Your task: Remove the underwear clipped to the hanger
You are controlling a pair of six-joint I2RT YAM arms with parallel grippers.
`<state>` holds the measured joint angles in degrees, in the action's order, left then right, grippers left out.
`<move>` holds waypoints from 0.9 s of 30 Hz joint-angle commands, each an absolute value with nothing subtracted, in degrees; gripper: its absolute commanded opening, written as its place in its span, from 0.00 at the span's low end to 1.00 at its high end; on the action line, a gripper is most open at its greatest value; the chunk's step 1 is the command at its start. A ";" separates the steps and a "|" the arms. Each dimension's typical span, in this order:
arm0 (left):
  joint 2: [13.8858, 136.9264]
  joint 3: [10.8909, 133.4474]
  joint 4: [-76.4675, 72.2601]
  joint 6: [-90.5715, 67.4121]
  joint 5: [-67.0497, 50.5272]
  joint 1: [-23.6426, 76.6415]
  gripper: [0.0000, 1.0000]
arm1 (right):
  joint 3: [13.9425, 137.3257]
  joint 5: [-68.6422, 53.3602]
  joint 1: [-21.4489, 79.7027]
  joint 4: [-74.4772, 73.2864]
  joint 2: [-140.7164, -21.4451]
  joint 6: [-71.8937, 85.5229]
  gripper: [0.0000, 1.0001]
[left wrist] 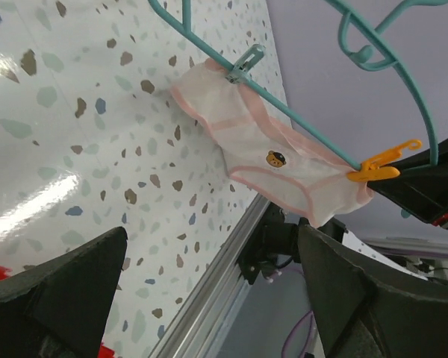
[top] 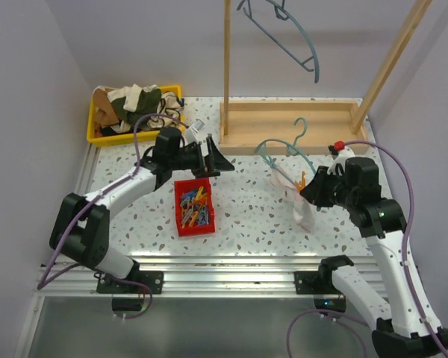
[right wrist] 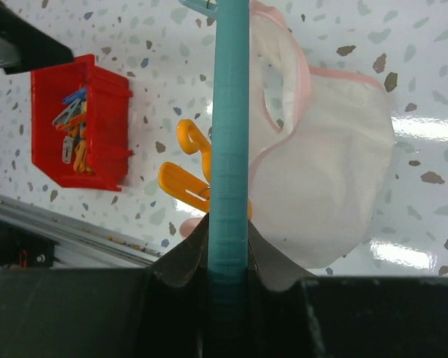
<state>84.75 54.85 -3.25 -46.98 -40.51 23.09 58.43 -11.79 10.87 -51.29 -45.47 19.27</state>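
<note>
Right hand (right wrist: 228, 240) clamps hanger (right wrist: 230, 112); underwear (right wrist: 336, 171) perhaps bear-printed.

No readable text, label, number; only small bear emblem (left wrist: 276, 158) on underwear (left wrist: 243, 130).

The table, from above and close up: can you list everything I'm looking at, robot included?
table: one, speckled white, under everything
wooden rack: one, pale wood, far side
hanging hanger: one, teal, up on the rack
held hanger: one, teal, right of centre
underwear: one, white with pink trim, clipped to the held hanger
orange peg: one, on that hanger
grey peg: one, on that hanger
red bin: one, table centre
loose pegs: many, mixed colours, in the red bin
yellow tray: one, far left corner
clothes: a heap, beige, dark, white, in the yellow tray
left gripper: black, open, above the red bin
right gripper: black, shut on the held hanger
</note>
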 commanded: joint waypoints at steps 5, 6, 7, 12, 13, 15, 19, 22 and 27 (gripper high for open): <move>93.59 63.45 -7.29 -56.77 -41.57 29.18 1.00 | 57.66 -21.09 11.07 -50.36 -41.31 17.41 0.00; 95.69 64.41 -7.47 -58.26 -41.57 30.05 1.00 | 57.74 -21.35 11.34 -50.36 -41.22 16.88 0.00; 96.67 65.38 -7.64 -58.97 -41.66 30.32 1.00 | 57.83 -21.27 11.51 -50.54 -41.22 16.44 0.00; 102.38 71.01 -6.77 -64.41 -41.75 31.03 1.00 | 58.88 -18.03 13.18 -52.82 -41.04 11.78 0.00; 102.74 71.89 -6.51 -64.77 -41.57 31.03 1.00 | 59.06 -17.23 13.44 -53.17 -40.96 10.99 0.00; 103.62 72.94 -5.28 -65.04 -41.05 31.20 1.00 | 59.50 -15.21 14.06 -54.31 -41.04 9.23 0.00; 106.96 74.79 -4.66 -66.79 -43.15 31.29 1.00 | 59.24 -15.21 14.24 -54.41 -40.87 9.23 0.00; 109.33 76.19 -3.52 -67.06 -44.47 31.46 1.00 | 59.24 -15.12 14.24 -54.23 -40.87 9.58 0.00; 113.37 79.19 -1.76 -66.53 -45.44 32.78 1.00 | 59.15 -15.38 14.24 -53.61 -40.87 9.67 0.00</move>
<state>111.50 75.72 -3.20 -65.58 -42.87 31.62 57.67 -15.73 13.93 -55.35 -41.23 10.79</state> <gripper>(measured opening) 0.997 0.177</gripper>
